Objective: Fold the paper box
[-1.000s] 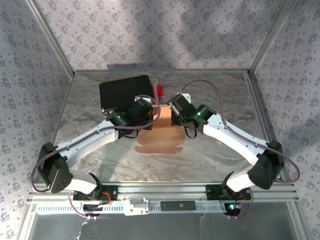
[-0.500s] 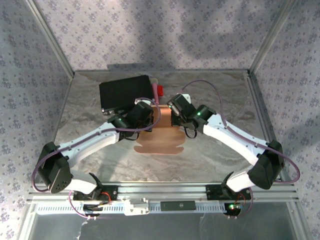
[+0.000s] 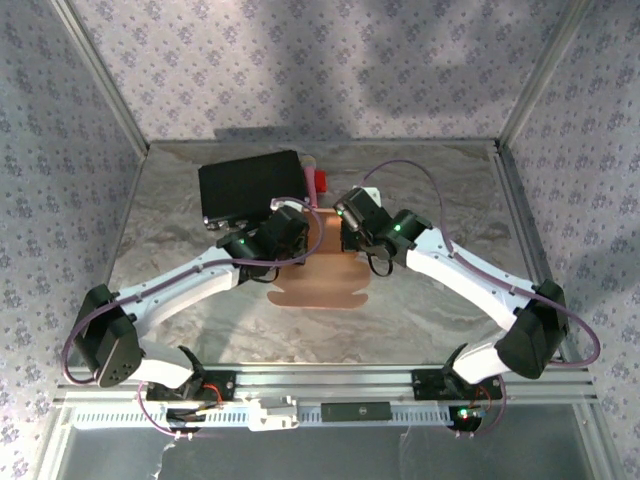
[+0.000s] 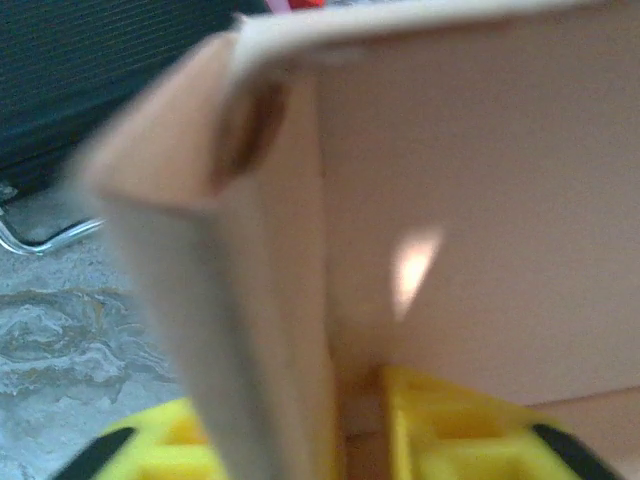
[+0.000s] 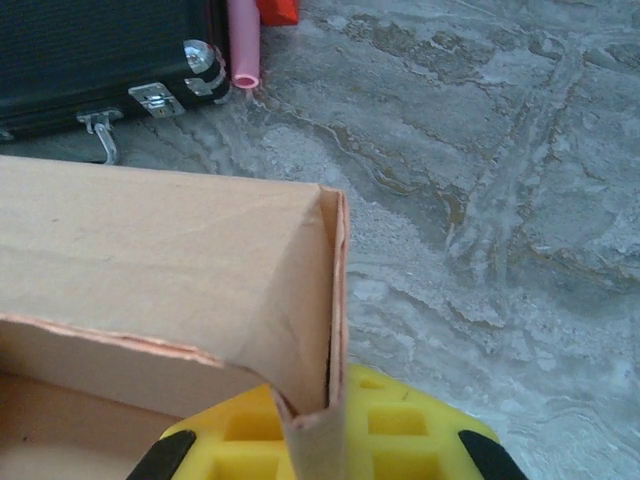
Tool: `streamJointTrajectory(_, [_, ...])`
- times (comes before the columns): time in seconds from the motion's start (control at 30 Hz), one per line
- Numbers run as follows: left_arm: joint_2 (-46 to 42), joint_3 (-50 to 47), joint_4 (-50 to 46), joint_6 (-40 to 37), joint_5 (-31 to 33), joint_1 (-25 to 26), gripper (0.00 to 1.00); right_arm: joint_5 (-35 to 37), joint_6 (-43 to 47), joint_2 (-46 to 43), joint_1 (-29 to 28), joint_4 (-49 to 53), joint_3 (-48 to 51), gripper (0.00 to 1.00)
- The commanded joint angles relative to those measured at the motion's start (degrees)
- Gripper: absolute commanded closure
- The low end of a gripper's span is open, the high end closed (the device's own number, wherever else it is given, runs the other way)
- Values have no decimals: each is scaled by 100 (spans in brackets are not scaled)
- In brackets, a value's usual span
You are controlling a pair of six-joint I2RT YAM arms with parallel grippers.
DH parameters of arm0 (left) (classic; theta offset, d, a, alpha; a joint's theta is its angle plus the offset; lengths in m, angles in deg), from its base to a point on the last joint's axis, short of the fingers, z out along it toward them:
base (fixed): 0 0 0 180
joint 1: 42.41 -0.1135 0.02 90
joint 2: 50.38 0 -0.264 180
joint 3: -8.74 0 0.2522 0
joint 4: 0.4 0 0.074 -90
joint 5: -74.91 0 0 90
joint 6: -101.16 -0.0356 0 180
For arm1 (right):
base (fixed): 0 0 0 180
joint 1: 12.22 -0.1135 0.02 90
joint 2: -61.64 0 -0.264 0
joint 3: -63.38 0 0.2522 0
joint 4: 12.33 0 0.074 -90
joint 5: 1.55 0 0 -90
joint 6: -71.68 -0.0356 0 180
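The paper box, light orange-tan cardboard, lies mid-table with its near flaps flat and its far walls raised. My left gripper is at the raised left wall. In the left wrist view that folded wall stands between the yellow fingers, with a small gap beside the right finger; the left gripper looks open. My right gripper holds the box's right side. The right wrist view shows the right gripper shut on a doubled corner wall of the paper box.
A black rectangular case lies at the back left, just beyond the box, and its metal latches show in the right wrist view. A pink tube and a red object lie beside the case. Bare marbled table stretches to the right.
The left gripper's jaws have parted from the box's left wall, and its wrist has shifted slightly. The right arm and the box have stayed put.
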Motion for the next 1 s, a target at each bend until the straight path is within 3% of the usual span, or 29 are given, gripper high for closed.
streamJointTrajectory(0.0, [-389, 81, -24, -76, -1, 73, 58, -135, -53, -50, -69, -214, -139, 100])
streamJointTrajectory(0.43, [-797, 277, -132, -425, -335, -304, 50, -171, -16, 11, -72, -203, -175, 100])
streamJointTrajectory(0.67, [-825, 252, -65, -539, -331, -398, 50, -154, -11, 47, -66, -163, -207, 100])
streamJointTrajectory(0.97, [-536, 333, 71, -647, -18, -385, 67, -199, -1, 107, -111, -194, -244, 100])
